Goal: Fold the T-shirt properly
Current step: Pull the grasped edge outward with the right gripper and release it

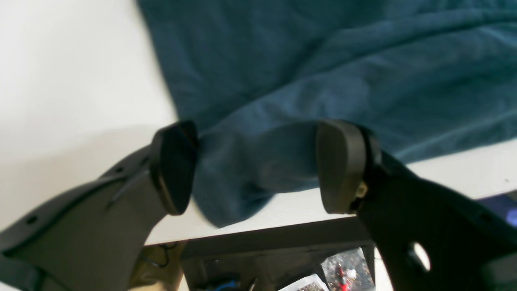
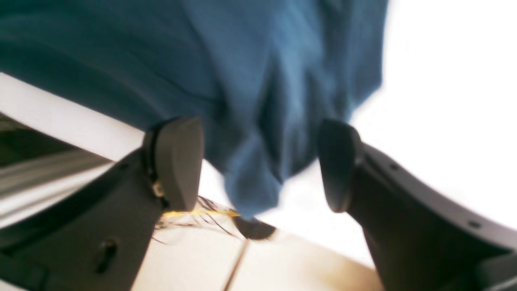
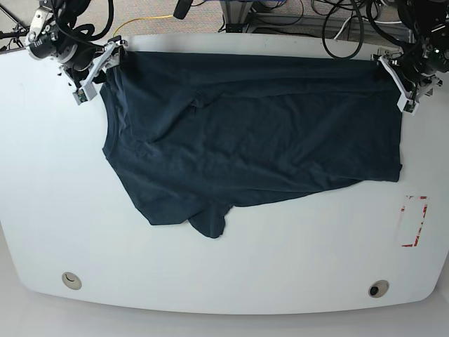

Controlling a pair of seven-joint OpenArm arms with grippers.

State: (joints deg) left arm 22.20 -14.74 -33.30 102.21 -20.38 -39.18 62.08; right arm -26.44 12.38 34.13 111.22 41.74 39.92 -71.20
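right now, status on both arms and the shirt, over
Left gripper open, jaws straddling a far corner of the T-shirt. Right gripper open at the other far corner. Shirt spread on the table, nothing blocking.

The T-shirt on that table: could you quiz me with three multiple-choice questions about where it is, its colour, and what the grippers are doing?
1. Where do both grippers sit in the base view?
A. at the far edge of the table
B. at the near edge
C. over the middle

2. What colour is the T-shirt?
A. red
B. dark navy blue
C. white

3. How do the jaws stand?
A. both open
B. both shut
C. one shut

Answers: 1 A, the left gripper and right gripper flank the shirt's far corners; 2 B, plain navy cloth; 3 A, wrist views show gaps with cloth between.
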